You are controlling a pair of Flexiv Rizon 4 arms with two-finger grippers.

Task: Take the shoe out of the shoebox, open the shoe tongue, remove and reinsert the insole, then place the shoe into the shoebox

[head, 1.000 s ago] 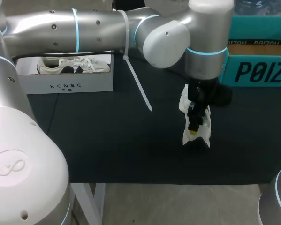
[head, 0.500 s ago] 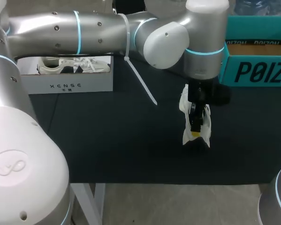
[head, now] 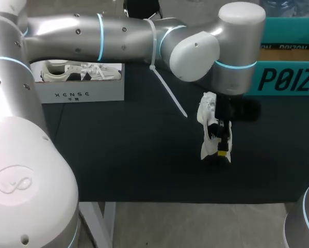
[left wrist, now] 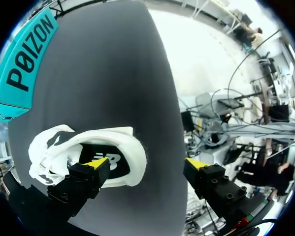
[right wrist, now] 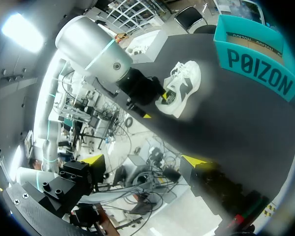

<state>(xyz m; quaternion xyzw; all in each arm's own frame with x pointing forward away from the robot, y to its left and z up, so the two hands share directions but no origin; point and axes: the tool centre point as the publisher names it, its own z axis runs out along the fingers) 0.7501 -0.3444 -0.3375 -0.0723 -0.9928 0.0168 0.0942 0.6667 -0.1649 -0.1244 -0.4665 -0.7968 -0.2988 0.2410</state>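
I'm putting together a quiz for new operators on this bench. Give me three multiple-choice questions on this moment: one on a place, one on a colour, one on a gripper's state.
1. Where is the shoe that the left arm works on?
A. Held up in the air
B. On the black table, under the left gripper
C. On the floor

2. What colour is the box nearest that shoe?
A. Teal
B. Red
C. Yellow

3. How is the left gripper?
A. Shut on the laces
B. Shut on nothing
C. Open

Answers:
1. B: the head view shows the shoe resting on the table below the gripper.
2. A: the box behind the shoe is teal.
3. C: in the left wrist view one finger is at the shoe's opening, and the other stands well clear beside the shoe.
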